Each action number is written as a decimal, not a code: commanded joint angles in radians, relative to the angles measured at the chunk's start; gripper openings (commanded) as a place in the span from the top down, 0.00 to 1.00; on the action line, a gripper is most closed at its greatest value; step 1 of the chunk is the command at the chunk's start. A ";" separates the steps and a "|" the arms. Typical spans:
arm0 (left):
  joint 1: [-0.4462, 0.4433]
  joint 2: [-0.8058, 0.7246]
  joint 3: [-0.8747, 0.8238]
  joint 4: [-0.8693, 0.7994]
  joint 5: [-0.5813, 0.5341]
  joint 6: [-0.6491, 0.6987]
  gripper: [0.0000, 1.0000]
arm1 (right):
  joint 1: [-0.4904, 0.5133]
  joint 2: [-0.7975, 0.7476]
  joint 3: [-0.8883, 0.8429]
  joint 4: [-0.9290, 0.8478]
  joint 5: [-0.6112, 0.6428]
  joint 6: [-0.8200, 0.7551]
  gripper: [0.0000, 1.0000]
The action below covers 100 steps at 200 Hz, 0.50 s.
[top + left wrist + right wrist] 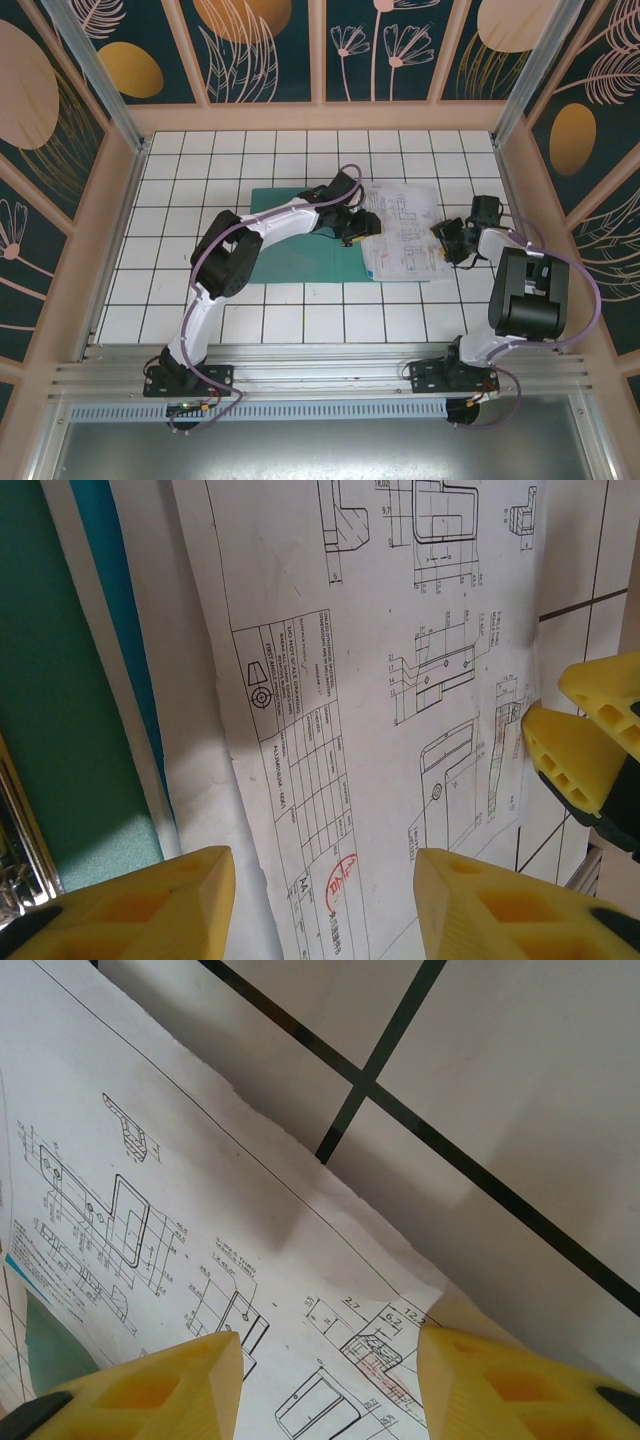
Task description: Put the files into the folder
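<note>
Files (405, 225): printed white sheets lying mostly on top of the right part of the folder (290, 245), their right edge out over the tiles; not yet inside.
Folder: teal, flat, showing left of the sheets and running on beneath them.
Left gripper (358, 228): jaws apart, holding nothing, over the sheets' folder-side edge.
Right gripper (447, 240): jaws apart, empty, at the sheets' outer edge, probably placed to nudge them leftward.

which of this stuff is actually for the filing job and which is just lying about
For the job:
- files
- folder
- left gripper and right gripper, over the files

Just surroundings:
- tiled table
- patterned walls
</note>
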 commanded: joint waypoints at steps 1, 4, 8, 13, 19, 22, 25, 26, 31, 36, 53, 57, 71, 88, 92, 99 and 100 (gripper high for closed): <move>-0.006 0.027 0.020 0.002 0.013 -0.007 0.49 | 0.008 0.015 0.003 0.012 -0.016 -0.025 0.50; -0.006 0.028 0.019 0.002 0.013 -0.006 0.49 | 0.009 0.016 0.002 0.014 -0.016 -0.024 0.50; -0.008 0.030 0.019 0.002 0.014 -0.007 0.49 | 0.008 0.017 0.001 0.015 -0.017 -0.024 0.49; -0.009 0.031 0.019 0.002 0.016 -0.006 0.49 | 0.008 0.020 -0.001 0.018 -0.019 -0.024 0.49; -0.011 0.033 0.019 0.000 0.014 -0.006 0.49 | 0.010 0.023 -0.004 0.021 -0.022 -0.024 0.50; -0.011 0.034 0.019 -0.001 0.014 -0.006 0.49 | 0.010 0.025 -0.005 0.023 -0.023 -0.022 0.50; -0.011 0.034 0.019 -0.002 0.014 -0.006 0.49 | 0.009 0.026 -0.006 0.025 -0.025 -0.022 0.49; -0.011 0.034 0.018 -0.003 0.012 -0.004 0.50 | 0.010 0.026 -0.007 0.025 -0.025 -0.023 0.49; -0.011 0.037 0.017 -0.006 0.013 -0.003 0.50 | 0.008 0.027 -0.008 0.028 -0.027 -0.021 0.49; -0.013 0.039 0.016 -0.009 0.012 0.000 0.50 | 0.009 0.029 -0.011 0.029 -0.027 -0.019 0.49; -0.014 0.045 0.013 -0.010 0.014 0.002 0.50 | 0.008 0.031 -0.016 0.035 -0.028 -0.017 0.50; -0.014 0.046 0.013 -0.010 0.014 0.003 0.50 | 0.009 0.032 -0.017 0.036 -0.028 -0.017 0.50; -0.015 0.054 0.014 -0.010 0.019 0.006 0.50 | 0.008 0.036 -0.019 0.037 -0.028 -0.017 0.50; -0.019 0.065 0.020 -0.010 0.024 0.007 0.50 | 0.009 0.040 -0.025 0.043 -0.032 -0.014 0.50; -0.020 0.067 0.020 -0.010 0.023 0.007 0.51 | 0.009 0.040 -0.026 0.045 -0.034 -0.011 0.50; -0.021 0.070 0.019 -0.011 0.024 0.009 0.51 | 0.009 0.043 -0.029 0.049 -0.038 -0.011 0.50; -0.021 0.070 0.019 -0.010 0.023 0.009 0.51 | 0.010 0.044 -0.030 0.050 -0.039 -0.010 0.50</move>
